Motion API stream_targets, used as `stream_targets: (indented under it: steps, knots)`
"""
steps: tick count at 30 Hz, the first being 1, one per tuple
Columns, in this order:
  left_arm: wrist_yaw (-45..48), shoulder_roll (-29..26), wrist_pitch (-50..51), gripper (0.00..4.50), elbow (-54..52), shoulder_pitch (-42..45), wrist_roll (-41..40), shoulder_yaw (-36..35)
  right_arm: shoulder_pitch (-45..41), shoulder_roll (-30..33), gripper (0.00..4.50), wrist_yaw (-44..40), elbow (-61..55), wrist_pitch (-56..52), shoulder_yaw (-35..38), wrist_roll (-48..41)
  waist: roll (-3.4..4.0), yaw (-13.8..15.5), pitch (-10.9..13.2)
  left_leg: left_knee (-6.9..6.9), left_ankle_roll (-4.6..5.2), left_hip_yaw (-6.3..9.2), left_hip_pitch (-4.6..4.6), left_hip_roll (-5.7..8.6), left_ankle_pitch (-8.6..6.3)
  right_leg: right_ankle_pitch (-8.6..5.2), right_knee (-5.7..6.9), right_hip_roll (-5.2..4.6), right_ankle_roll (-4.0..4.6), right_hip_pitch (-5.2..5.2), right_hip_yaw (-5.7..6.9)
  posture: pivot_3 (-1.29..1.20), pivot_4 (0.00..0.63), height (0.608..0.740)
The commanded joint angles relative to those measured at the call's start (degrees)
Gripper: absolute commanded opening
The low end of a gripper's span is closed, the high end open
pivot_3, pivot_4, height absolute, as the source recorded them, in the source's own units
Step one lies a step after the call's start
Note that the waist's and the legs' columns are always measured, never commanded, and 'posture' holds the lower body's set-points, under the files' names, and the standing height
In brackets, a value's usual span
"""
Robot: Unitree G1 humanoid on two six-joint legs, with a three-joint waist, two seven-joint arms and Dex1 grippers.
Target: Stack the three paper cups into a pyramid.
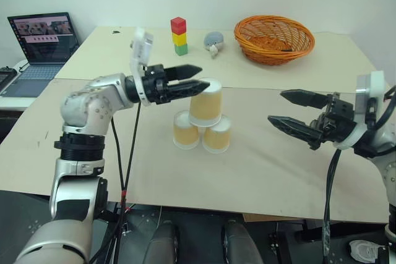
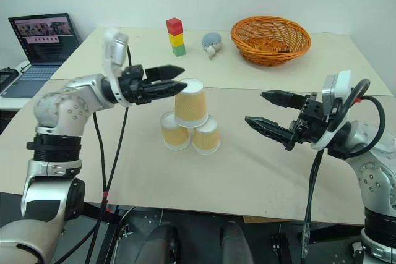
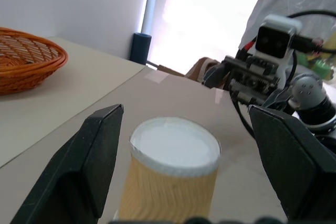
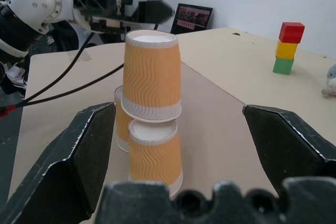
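Three ribbed, tapered paper cups (image 1: 203,122) are standing upside down on the tabletop (image 1: 266,171), forming a pyramid (image 2: 189,122). The left gripper (image 1: 193,79) is gaping beside the top cup (image 1: 206,102), gripping nothing. The right gripper (image 1: 289,110) is hanging wide open and empty.

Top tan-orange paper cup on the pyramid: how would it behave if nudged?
The upside-down tan-orange ribbed paper cup on top probably tips easily: it bridges the two lower paper cups, resting on their bases. Thin paper suggests it is light and crushable. The ribbed wall should grip well; the open left gripper is beside its top.

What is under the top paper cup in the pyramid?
Under the top cup stand two more paper cups, upside down and side by side: the left cup and the right cup. Both rest on the table. Whether anything lies inside them cannot be seen.
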State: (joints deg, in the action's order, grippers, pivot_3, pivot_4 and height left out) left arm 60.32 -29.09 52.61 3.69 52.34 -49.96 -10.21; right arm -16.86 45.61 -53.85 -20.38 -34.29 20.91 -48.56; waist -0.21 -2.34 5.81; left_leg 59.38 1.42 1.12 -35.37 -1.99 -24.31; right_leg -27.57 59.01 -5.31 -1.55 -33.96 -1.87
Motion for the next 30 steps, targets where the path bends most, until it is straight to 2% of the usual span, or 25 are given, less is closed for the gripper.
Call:
stream_targets:
  steps: [1, 5, 10, 14, 16, 18, 22, 30]
  knots:
    - [-4.97, -1.34, 5.58, 4.05, -4.74, 1.75, -7.96, -5.92, -1.6, 0.85, 4.5, -0.7, 0.18, 0.55, 1.55, -1.47, 0.0, -0.02, 0.0, 0.0, 0.0, 0.0, 0.01, 0.0, 0.0, 0.0, 0.01, 0.0, 0.0, 0.0, 0.0, 0.0, 0.15, 0.638]
    - [-9.62, -2.0, 6.59, 4.05, -6.21, 0.58, -9.78, -8.33, -2.45, 0.6, 4.5, -1.24, 1.16, 0.88, 0.81, -0.95, 0.0, 0.19, -0.01, 0.01, -0.01, 0.01, 0.07, 0.03, 0.01, 0.0, 0.02, 0.0, 0.0, 0.05, -0.02, 0.0, 0.15, 0.638]
    - [-22.89, -1.4, 2.41, 4.05, -5.8, 1.47, -12.94, -18.25, -3.15, 0.02, 4.5, -1.47, 1.98, 1.47, -0.13, 0.04, 0.0, 0.02, -0.01, 0.02, -0.01, 0.01, 0.06, 0.02, 0.01, 0.0, 0.04, -0.01, 0.0, 0.04, -0.03, 0.0, 0.15, 0.638]
    - [-34.63, -0.82, -4.05, 4.05, -5.98, -6.37, -4.95, -21.56, -0.78, -0.55, 4.5, 0.01, 2.74, 3.14, 1.01, 2.59, 0.05, 0.07, -0.14, 0.01, -0.01, 0.03, 0.09, 0.03, 0.0, 0.0, 0.09, -0.08, 0.0, 0.03, -0.21, 0.0, 0.15, 0.638]
    - [-39.58, -0.05, -4.48, 4.05, -5.19, -10.85, -3.51, -22.99, -0.93, -2.4, 4.5, 5.25, 4.85, 4.7, 2.67, 5.11, 0.01, 0.07, -0.2, 0.0, 0.0, 0.03, 0.13, 0.05, 0.0, 0.0, 0.18, -0.12, 0.0, 0.04, -0.33, 0.0, 0.15, 0.638]
    - [-40.67, 0.36, -6.78, 4.05, -6.27, -14.44, -1.78, -23.03, -0.53, -3.64, 4.5, 8.13, 5.06, 4.94, 4.07, 5.49, -0.06, 0.12, -0.2, 0.03, -0.02, 0.06, 0.06, 0.05, 0.01, 0.01, 0.16, -0.1, -0.01, 0.0, -0.34, 0.0, 0.15, 0.638]
    - [-42.73, 1.84, -9.2, 4.05, -7.69, -21.5, -0.16, -23.77, 6.47, -4.56, 4.5, 12.03, 1.17, 5.23, 7.68, 7.2, -0.16, 1.04, -0.2, 0.05, -0.12, 0.15, -0.09, 0.09, 0.06, 0.01, 0.19, -0.08, -0.02, -0.08, -0.33, 0.0, 0.15, 0.638]
    - [-44.95, 4.03, -14.98, 4.05, -5.61, -25.92, 5.51, -20.62, 15.19, -8.47, 4.5, 18.24, -5.11, 5.41, 9.24, 7.1, -0.18, 1.66, -0.33, 0.23, -0.08, 0.16, -0.27, 0.14, 0.04, 0.01, 0.1, -0.09, -0.03, -0.06, -0.28, 0.0, 0.15, 0.638]
